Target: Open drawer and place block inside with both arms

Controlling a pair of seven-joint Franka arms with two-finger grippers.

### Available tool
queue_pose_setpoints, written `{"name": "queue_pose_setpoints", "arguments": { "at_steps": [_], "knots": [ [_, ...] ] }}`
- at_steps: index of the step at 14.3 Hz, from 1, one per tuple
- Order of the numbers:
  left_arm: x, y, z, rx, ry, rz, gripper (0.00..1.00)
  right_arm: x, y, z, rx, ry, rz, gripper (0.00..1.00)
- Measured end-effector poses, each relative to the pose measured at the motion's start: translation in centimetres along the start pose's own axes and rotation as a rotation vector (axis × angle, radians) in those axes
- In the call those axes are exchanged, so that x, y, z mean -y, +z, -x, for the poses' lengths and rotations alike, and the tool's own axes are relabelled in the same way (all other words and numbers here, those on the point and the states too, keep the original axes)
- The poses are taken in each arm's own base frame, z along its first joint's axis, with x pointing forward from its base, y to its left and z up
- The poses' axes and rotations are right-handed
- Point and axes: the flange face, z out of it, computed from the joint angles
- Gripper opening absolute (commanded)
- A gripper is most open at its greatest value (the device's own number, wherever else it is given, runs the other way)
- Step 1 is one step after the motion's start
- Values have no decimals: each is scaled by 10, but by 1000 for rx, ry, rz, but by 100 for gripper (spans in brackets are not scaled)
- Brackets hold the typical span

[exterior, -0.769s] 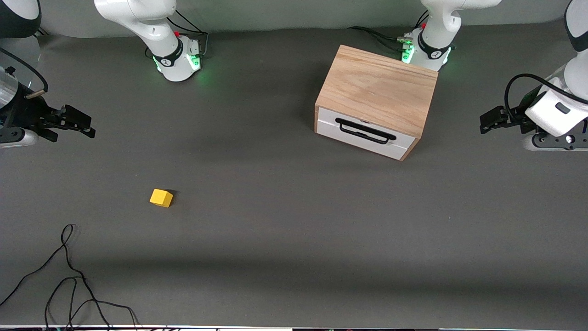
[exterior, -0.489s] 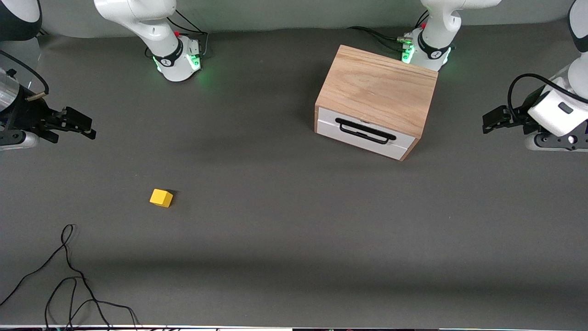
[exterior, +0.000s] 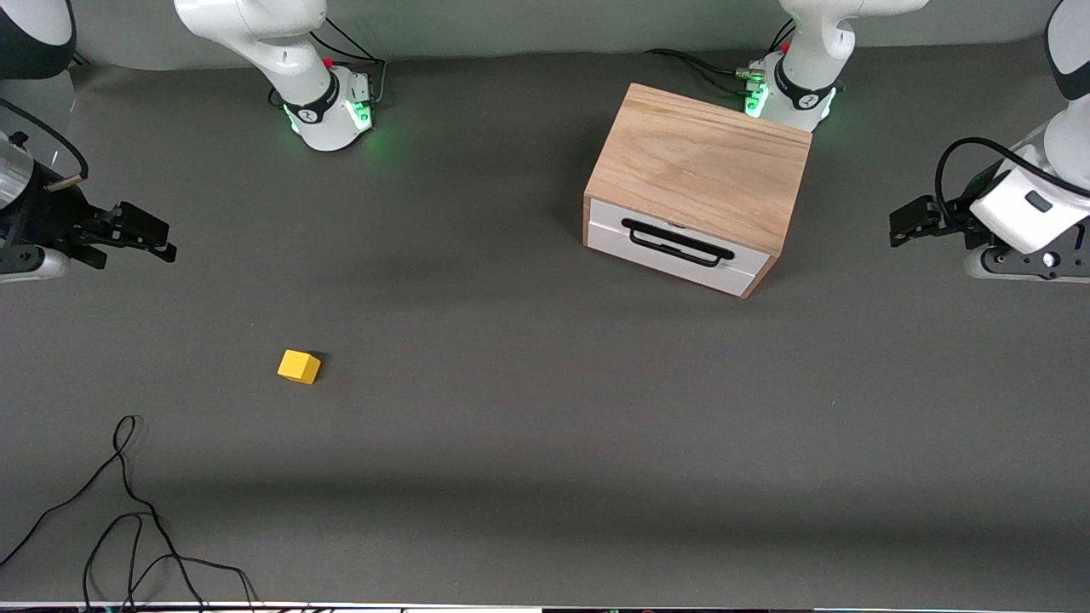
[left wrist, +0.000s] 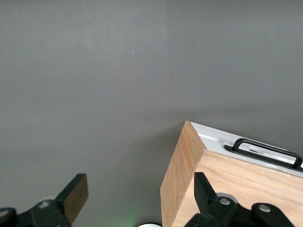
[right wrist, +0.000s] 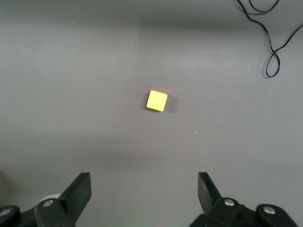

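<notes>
Front view: the small, likely light, rigid block [exterior: 299,367] sits well apart from the cabinet [exterior: 698,170], whose shut drawer [exterior: 673,255] offers a bar handle [exterior: 678,243] to hook, while the left gripper [left wrist: 137,198] and right gripper [right wrist: 142,194] hover with fingers apart, holding nothing.

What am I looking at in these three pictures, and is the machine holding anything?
These are two white jointed robot arms at a grey table. One picture looks down from a high camera facing them; the other two come from small cameras on each arm's wrist.

The left gripper hangs over its end of the table, open and empty; its wrist camera sees the light oak box cabinet, whose white drawer with a black bar handle is shut.

The right gripper hangs over the other end, also open and empty. Its camera looks down on the small yellow cube, which lies alone on the table, nearer the high camera than the cabinet. A loose black cable lies nearer still.
</notes>
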Motion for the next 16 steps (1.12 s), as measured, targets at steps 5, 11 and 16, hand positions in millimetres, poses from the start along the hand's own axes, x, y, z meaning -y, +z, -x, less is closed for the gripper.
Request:
{"name": "queue_pose_setpoints", "arguments": {
  "at_steps": [5,11,16],
  "knots": [
    [-10,8,1,21,33,-34,100,-2,21,-14,12,3,1,100],
    [-107,12,13,20,-249,-50,100,-7,66,-41,35,12,4,100],
    [-199,27,31,13,-718,-66,100,-14,118,-61,61,48,8,100]
  ]
}}
